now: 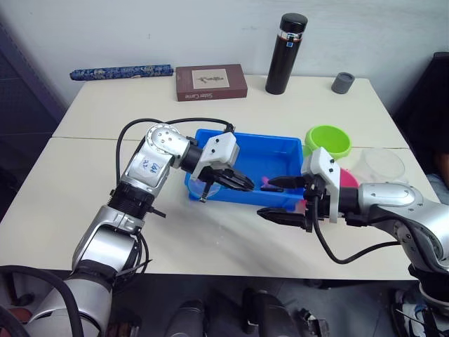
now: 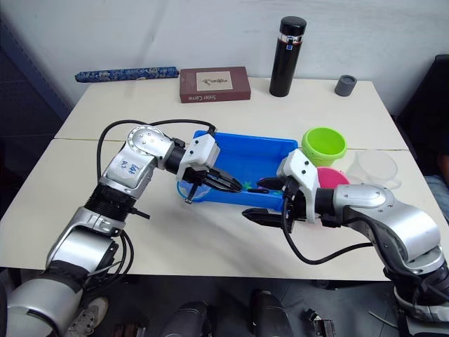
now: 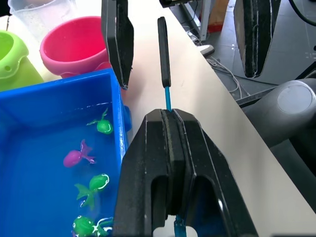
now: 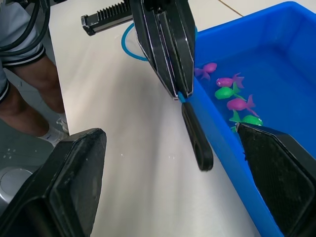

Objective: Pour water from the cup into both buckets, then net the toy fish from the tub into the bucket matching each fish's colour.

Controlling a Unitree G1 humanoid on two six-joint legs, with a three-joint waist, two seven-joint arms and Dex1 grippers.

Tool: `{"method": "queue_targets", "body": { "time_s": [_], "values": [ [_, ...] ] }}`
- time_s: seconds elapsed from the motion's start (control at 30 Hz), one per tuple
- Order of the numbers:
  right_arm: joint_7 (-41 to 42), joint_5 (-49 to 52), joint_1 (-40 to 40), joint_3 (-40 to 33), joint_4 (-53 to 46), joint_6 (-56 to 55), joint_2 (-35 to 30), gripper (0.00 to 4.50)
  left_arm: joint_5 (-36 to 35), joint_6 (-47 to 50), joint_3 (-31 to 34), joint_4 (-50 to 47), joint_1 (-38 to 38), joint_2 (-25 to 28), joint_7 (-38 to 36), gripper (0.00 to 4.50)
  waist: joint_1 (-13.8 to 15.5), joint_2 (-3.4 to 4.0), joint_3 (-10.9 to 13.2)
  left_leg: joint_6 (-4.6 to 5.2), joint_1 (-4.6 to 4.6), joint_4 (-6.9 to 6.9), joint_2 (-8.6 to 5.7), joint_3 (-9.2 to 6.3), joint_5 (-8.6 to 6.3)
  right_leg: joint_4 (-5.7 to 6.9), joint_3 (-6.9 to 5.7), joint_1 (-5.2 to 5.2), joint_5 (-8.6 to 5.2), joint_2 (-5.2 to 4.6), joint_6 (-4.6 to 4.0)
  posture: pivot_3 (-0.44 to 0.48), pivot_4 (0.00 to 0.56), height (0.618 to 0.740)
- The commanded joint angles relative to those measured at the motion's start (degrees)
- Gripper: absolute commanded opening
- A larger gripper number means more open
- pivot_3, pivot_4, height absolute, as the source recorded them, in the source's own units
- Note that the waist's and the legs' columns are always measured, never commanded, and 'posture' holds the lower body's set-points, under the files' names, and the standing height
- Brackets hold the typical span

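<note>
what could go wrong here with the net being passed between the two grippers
1. The left gripper pinches the net by its thin stick, so the handle end could swing as the open right gripper closes, and the grasp may miss.
2. One right finger hangs right at the tub rim; closing could knock the tub and slosh water.
3. The pink bucket stands close behind that corner and could be bumped.

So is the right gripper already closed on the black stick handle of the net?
No, the right gripper stands wide open around the net's black stick handle, while the left gripper clamps the thin blue stick.
</note>
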Motion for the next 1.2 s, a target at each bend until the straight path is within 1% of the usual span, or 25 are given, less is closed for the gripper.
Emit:
{"method": "queue_targets", "body": {
  "time_s": [0.03,0.2,0.47,0.5,0.57,0.77,0.8,1.2],
  "values": [
    [-0.27,0.01,-1.18,-0.01,-1.68,-0.89,0.50,4.50,-0.27,0.03,0.51,-1.13,-1.28,-0.53,-0.41,0.02,0.00,0.00,0.00,0.00,0.00,0.00,0.00,0.00,0.00,0.00,0.00,0.00,0.00,0.00,0.00,0.000,0.150,0.740],
    [-0.29,-0.58,-2.02,0.70,-1.14,-0.94,1.12,4.50,0.10,-0.09,0.15,-0.99,-1.41,-1.49,-0.22,0.02,-0.01,0.00,0.00,0.00,0.00,0.01,0.00,0.00,0.00,0.00,0.00,0.00,0.00,0.00,0.00,0.000,0.150,0.740],
    [-0.58,-0.39,-2.57,0.86,-0.85,-0.86,1.37,4.50,0.24,-0.02,0.13,-1.37,-1.09,-1.43,-0.53,0.02,0.01,0.00,0.00,0.01,-0.01,0.01,-0.01,-0.01,0.00,0.00,0.00,0.00,0.00,-0.01,0.00,0.000,0.150,0.740],
    [-0.65,-0.34,-2.59,0.78,-0.83,-0.82,1.38,3.96,0.28,-0.02,0.11,-1.42,-1.02,-1.36,-0.57,0.00,0.00,0.00,0.00,0.01,-0.01,0.01,0.00,-0.01,0.00,0.00,0.00,0.00,0.00,0.00,0.00,0.000,0.150,0.740],
    [-0.69,-0.27,-2.59,0.64,-0.74,-0.76,1.32,3.21,0.26,0.18,0.16,-1.63,-0.91,-1.16,-0.65,0.00,-0.01,0.00,0.00,0.01,-0.01,0.01,0.00,-0.01,0.00,0.00,0.00,0.00,0.00,0.00,0.00,0.000,0.150,0.740],
    [-0.38,-0.60,-2.64,0.59,-0.14,-1.11,1.02,0.22,0.55,0.54,0.26,-1.88,-0.74,-0.33,-0.74,0.00,0.00,0.00,0.00,0.01,-0.01,0.01,-0.01,-0.01,0.00,0.00,0.00,0.00,0.00,0.00,0.00,0.000,0.150,0.740],
    [-0.29,-0.70,-2.71,0.63,0.00,-1.21,0.99,0.04,0.70,0.58,0.21,-1.91,-0.67,-0.11,-0.81,0.00,0.00,0.00,0.00,0.01,-0.01,0.02,-0.01,0.00,0.00,0.01,0.00,0.00,0.00,0.00,0.00,0.000,0.150,0.740],
    [0.03,-0.81,-2.48,0.42,-0.08,-1.72,0.99,0.04,0.91,3.60,-0.45,-2.98,-0.36,0.68,-1.14,0.00,0.00,0.00,0.00,0.01,-0.01,0.02,-0.01,0.00,0.01,0.01,0.00,0.00,0.00,0.00,0.00,0.000,0.150,0.740]
  ]
}}
